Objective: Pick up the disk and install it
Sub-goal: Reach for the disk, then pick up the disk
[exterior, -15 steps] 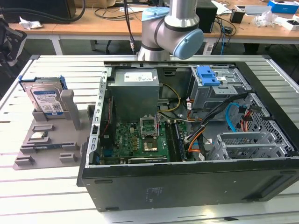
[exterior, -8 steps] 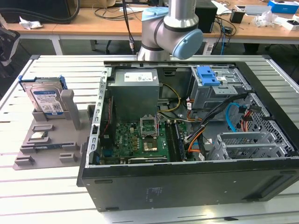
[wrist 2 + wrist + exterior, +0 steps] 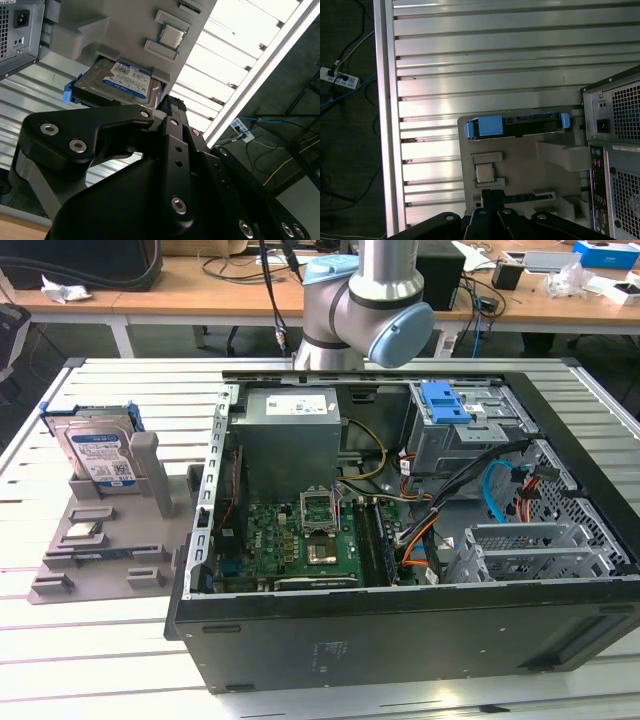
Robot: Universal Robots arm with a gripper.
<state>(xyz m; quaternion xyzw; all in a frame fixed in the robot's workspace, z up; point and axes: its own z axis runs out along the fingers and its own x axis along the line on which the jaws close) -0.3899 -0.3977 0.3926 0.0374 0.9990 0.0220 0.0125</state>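
Disk (image 3: 100, 453) — silver drive with a white-and-blue label, in its blue bracket — stands leaning in the grey holder (image 3: 150, 540) at the exterior view's left, on the slatted tabletop (image 3: 100, 660) just beside the open computer case (image 3: 400, 645). In the second wrist view the pincer (image 3: 167, 112) sits well apart from the disk — apart or together, cannot tell.
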